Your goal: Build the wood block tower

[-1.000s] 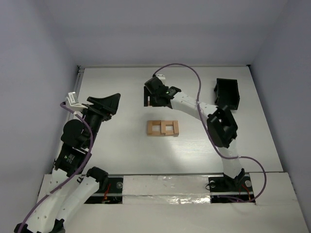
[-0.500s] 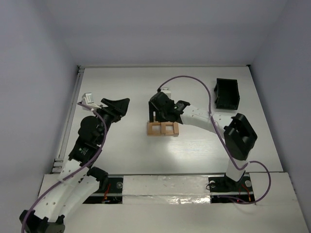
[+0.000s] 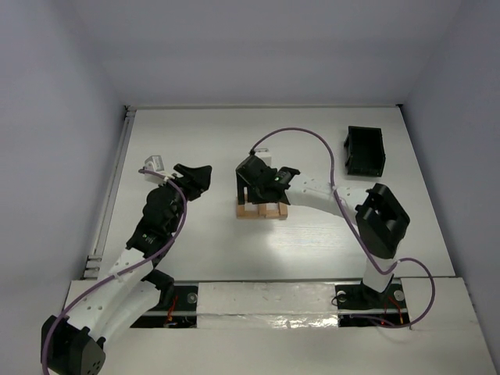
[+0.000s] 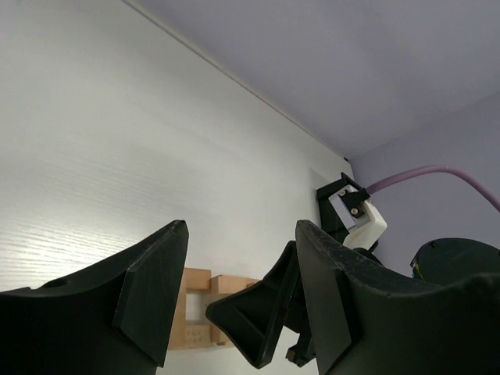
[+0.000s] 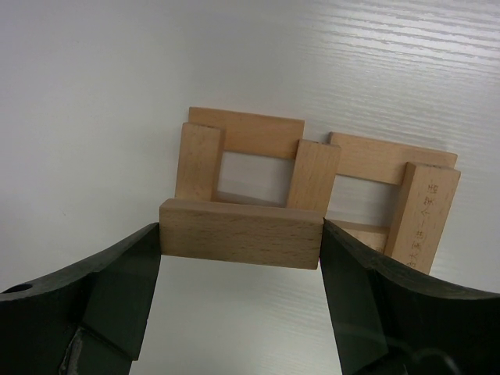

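Observation:
The wood block tower (image 3: 263,209) is two low square frames of tan blocks side by side on the white table; it also shows in the right wrist view (image 5: 312,180) and the left wrist view (image 4: 195,308). My right gripper (image 3: 254,183) hovers over the tower's left frame, shut on a loose wood block (image 5: 241,233) held by its ends, just above that frame's near side. My left gripper (image 3: 197,178) is open and empty, to the left of the tower, its fingers (image 4: 148,289) pointing toward it.
A small black plastic box (image 3: 365,150) stands at the back right of the table (image 3: 195,234). The right arm's purple cable (image 3: 301,134) arcs above the tower. A metal rail (image 3: 109,195) runs along the table's left edge.
My right gripper has carried its block from just behind the tower down over the tower's left frame. My left arm has swung forward and right, toward the tower.

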Motion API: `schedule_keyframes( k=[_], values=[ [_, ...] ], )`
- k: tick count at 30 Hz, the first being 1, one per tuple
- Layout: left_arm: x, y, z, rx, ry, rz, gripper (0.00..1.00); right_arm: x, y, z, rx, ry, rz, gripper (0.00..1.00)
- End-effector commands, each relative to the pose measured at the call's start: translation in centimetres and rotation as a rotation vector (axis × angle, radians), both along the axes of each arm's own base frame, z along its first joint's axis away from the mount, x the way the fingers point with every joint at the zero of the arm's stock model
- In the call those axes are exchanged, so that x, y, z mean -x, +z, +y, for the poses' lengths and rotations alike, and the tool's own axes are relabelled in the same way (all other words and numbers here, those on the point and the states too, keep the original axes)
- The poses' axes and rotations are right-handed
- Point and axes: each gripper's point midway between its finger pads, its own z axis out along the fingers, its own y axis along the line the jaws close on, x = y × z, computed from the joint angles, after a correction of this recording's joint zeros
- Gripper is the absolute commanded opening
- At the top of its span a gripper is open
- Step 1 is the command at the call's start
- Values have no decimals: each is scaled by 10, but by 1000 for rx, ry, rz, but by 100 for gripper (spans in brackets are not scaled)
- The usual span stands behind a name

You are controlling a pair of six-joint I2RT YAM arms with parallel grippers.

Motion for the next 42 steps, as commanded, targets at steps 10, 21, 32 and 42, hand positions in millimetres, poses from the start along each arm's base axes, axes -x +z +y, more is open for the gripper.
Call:
schedule_keyframes(
  k=[10, 21, 32, 42],
  values=[
    [-4, 14, 11, -12, 54, -83, 54, -11, -2, 14, 3, -18, -22, 68],
    [-4, 14, 11, -11, 53, -83, 54, -9, -7, 16, 26, -19, -15, 68],
    [-3, 14, 9, -10, 47, -83, 54, -12, -11, 16, 44, -28, -13, 69],
    [-3, 13, 9, -10, 50, -80, 54, -13, -16, 15, 60, -38, -11, 69]
  ],
)
